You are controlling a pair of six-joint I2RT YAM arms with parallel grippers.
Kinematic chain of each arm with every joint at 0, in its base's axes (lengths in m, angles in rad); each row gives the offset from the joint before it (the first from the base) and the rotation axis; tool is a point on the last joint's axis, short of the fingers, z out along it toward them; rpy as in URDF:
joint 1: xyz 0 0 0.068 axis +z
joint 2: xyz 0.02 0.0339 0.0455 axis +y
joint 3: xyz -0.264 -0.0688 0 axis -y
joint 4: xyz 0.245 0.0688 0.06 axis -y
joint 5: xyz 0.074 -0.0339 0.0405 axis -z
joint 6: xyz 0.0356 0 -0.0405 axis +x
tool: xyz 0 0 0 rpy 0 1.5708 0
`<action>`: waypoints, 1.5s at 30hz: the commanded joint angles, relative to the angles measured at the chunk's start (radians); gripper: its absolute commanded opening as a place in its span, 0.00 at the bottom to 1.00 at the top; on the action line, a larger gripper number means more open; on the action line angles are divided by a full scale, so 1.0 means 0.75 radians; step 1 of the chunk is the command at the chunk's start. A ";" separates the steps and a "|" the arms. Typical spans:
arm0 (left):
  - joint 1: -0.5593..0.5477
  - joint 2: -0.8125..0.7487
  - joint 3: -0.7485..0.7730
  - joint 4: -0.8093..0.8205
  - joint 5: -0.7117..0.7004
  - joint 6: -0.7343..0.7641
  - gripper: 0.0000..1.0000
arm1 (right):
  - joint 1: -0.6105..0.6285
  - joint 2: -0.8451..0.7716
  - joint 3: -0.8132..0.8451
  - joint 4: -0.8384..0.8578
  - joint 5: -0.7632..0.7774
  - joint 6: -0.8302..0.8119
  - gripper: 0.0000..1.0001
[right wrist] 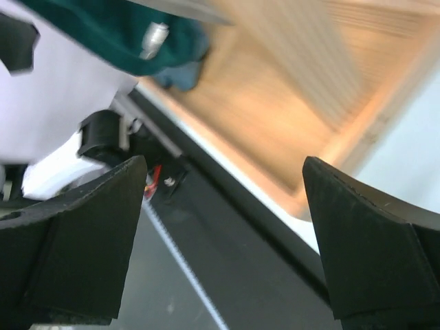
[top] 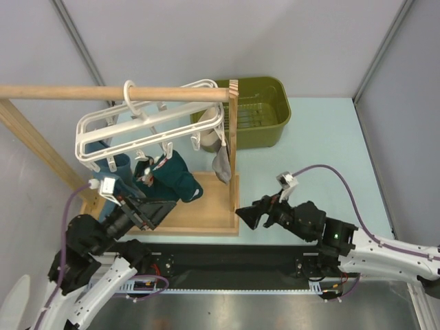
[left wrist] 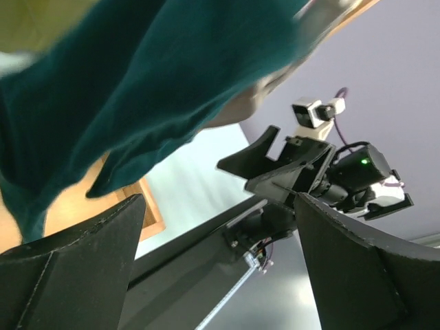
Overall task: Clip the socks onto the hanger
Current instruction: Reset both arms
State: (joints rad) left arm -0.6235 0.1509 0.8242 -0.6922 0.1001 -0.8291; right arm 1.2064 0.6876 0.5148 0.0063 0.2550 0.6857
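The white hanger (top: 148, 124) hangs by its ring from the wooden rod. Dark teal socks (top: 175, 175) dangle from its clips, one with a red-and-white patch near the top; a blue sock (top: 118, 168) hangs to the left. My left gripper (top: 165, 206) sits just below the socks, open, with nothing between its fingers (left wrist: 75, 261); in the left wrist view a teal sock (left wrist: 137, 82) hangs above it. My right gripper (top: 246, 216) is open and empty, beside the wooden base's right corner. In the right wrist view a teal sock (right wrist: 103, 34) shows at upper left.
The wooden rack's base (top: 206, 206) and upright post (top: 232, 137) stand between the arms. A grey sock (top: 221, 165) hangs by the post. A green basket (top: 271, 103) stands behind it. The right arm (left wrist: 316, 172) shows in the left wrist view.
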 commanded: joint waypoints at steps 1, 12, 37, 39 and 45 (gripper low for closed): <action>-0.005 -0.090 -0.198 0.184 0.065 -0.003 0.93 | -0.001 -0.196 -0.179 -0.023 0.316 0.059 1.00; -0.005 -0.375 -0.636 0.377 0.124 0.015 1.00 | 0.040 -0.701 -0.819 0.523 0.490 0.092 1.00; -0.005 -0.387 -1.344 1.504 0.419 -0.430 1.00 | 0.068 -0.798 -0.803 0.172 0.815 0.313 1.00; -0.007 -0.387 -1.342 1.502 0.411 -0.433 1.00 | 0.107 -0.792 -0.801 0.172 0.848 0.319 1.00; -0.007 -0.387 -1.344 1.486 0.404 -0.439 0.99 | 0.150 -0.792 -0.799 0.100 0.928 0.435 1.00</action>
State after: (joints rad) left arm -0.6247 0.0044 0.0284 0.3950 0.3969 -1.1458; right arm 1.3037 0.0906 0.0284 0.1131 0.8501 0.9310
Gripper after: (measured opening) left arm 0.994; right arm 0.994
